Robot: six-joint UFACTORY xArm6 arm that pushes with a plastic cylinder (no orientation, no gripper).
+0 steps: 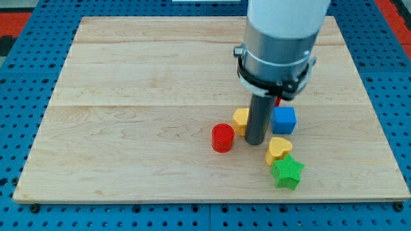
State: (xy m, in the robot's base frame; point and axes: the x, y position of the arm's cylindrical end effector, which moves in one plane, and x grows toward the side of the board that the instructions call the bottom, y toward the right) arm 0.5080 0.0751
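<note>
My tip [256, 142] rests on the wooden board [128, 96] in the middle of a cluster of blocks. A yellow block [240, 119] sits just to its left, partly hidden behind the rod, and may be touching it. The red cylinder [222, 137] stands a little further left. To the right of the rod lies the blue cube [284, 120]. A yellow heart-shaped block [279, 149] lies just below and right of the tip, with the green star [287, 172] right beneath it. A sliver of another red block [277, 101] shows behind the rod's collar.
The board lies on a blue perforated table [26, 58]. The arm's grey and white body [279, 38] covers the board's upper right part.
</note>
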